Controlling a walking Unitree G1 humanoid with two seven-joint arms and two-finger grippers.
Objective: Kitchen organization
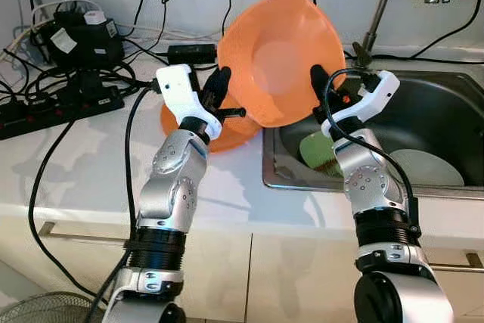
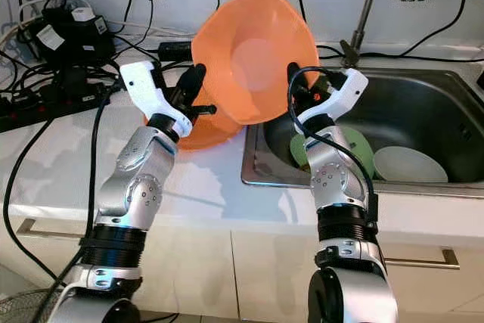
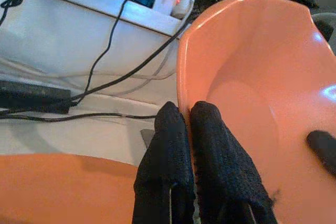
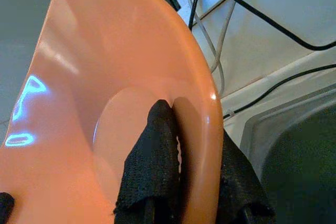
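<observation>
Right now the robot holds a big orange bowl [image 1: 283, 58] up in the air, tipped on its side so the hollow faces the robot. The bowl hangs over the spot where the white worktop [image 1: 91, 164] meets the steel sink [image 1: 446, 111]. The left gripper [image 3: 190, 124] has its jaws clamped on the bowl's left rim, one finger inside and one outside. The right gripper [image 4: 181, 145] has its jaws clamped on the right rim in the same way.

Just below and behind the raised bowl, an orange plate [image 1: 219, 135] sits on the worktop. Down in the sink lie a green plate [image 2: 355, 145] and a white plate [image 2: 408, 163]. A tangle of black cables [image 1: 98, 81] and a power strip [image 1: 53, 107] lie on the worktop to the left, and the tap [image 1: 382, 5] stands behind the sink.

A few things could go wrong. Each gripper only pinches a thin, smooth edge, so the bowl could slip out and fall on the plates. If one arm moves faster than the other, the bowl could twist and pop free. If it swings left, it could bump the orange plate or catch the cables.
</observation>
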